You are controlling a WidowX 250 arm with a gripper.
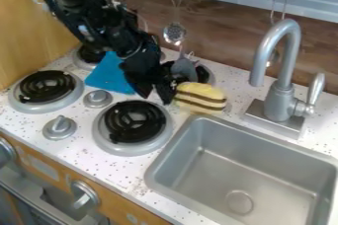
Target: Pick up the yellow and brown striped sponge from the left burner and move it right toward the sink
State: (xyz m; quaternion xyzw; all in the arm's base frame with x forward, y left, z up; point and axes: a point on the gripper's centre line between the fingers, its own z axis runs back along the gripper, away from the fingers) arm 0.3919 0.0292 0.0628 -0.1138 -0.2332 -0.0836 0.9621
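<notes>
While the yellow brown-striped toy (pixel 200 97) sits on the tabletop (pixel 230 82) near the sink's (pixel 173 167) back left corner, the gripper (pixel 154 99) hangs just beside it, fingers slightly parted, nothing visible between. Blue cloth (pixel 107 74) left of gripper; faucet (pixel 280 101) right of toy.

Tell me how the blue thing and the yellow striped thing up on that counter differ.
The blue piece is one plain colour; the yellow thing has dark stripes.
The blue piece looks flat, while the yellow thing looks plump and rounded.
The blue piece lies among the burners; the yellow thing sits by the sink's edge.
Both are close to the gripper.
</notes>
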